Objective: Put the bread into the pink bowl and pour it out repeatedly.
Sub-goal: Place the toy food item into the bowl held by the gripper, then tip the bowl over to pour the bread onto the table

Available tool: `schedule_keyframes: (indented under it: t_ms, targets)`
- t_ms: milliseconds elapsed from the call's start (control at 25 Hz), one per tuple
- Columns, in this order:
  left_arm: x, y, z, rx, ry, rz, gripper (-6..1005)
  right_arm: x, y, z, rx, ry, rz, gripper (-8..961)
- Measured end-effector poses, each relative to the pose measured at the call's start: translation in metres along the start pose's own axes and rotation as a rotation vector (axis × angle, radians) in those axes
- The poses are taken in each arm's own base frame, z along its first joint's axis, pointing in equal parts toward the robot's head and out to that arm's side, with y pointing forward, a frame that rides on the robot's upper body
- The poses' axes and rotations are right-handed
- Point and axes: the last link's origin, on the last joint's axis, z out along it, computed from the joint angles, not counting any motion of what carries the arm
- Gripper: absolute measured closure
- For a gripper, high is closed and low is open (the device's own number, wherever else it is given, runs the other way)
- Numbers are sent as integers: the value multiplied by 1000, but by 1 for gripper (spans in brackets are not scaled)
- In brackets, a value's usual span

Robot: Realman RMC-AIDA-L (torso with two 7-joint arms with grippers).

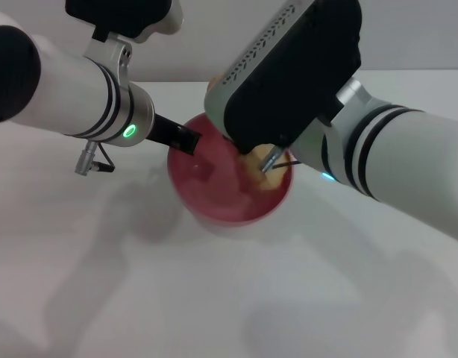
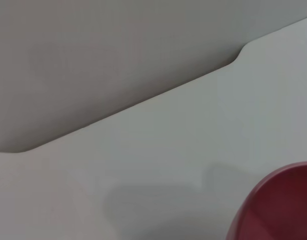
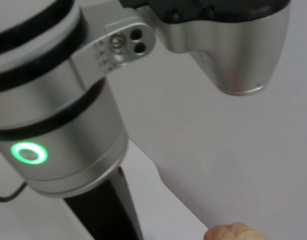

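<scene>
Where right hand [image 1: 268, 165] overhangs pink bowl [image 1: 214, 195]

Both arms angled inward, left gripper [image 1: 186, 139] and right gripper [image 1: 266, 160] close together.

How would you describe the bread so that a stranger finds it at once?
Look at the white table, then the pink bowl in its middle. At the bowl's right rim, under the right tool, sits the bread, the only tan, cream-coloured thing there.
</scene>
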Motion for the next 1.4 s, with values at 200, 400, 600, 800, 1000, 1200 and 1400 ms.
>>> schedule_keyframes:
  t_ms: [200,400,600,800,1000,1200,1400]
  targets:
    - [0,1,1,-2,-2,-1,955,-1,-3,1,7,-6,7,734]
    - [1,1,0,-3,3,-2,955,0,-6,1,14,-6,14,531]
    - [3,0,0,-2,15,-1,955,4,-15,-1,44,17,66,330]
    - [6,-9,-1,32,39,43,955,22,-47,-16,153,138,160,284]
    - [12,-20,-1,113,70,130,955,59,-74,-27,293,331,178,357]
    - [16,-22,0,176,109,218,955,80,-77,-31,310,425,203,484]
    - [15,-15,1,266,105,357,955,93,-74,-29,302,480,209,632]
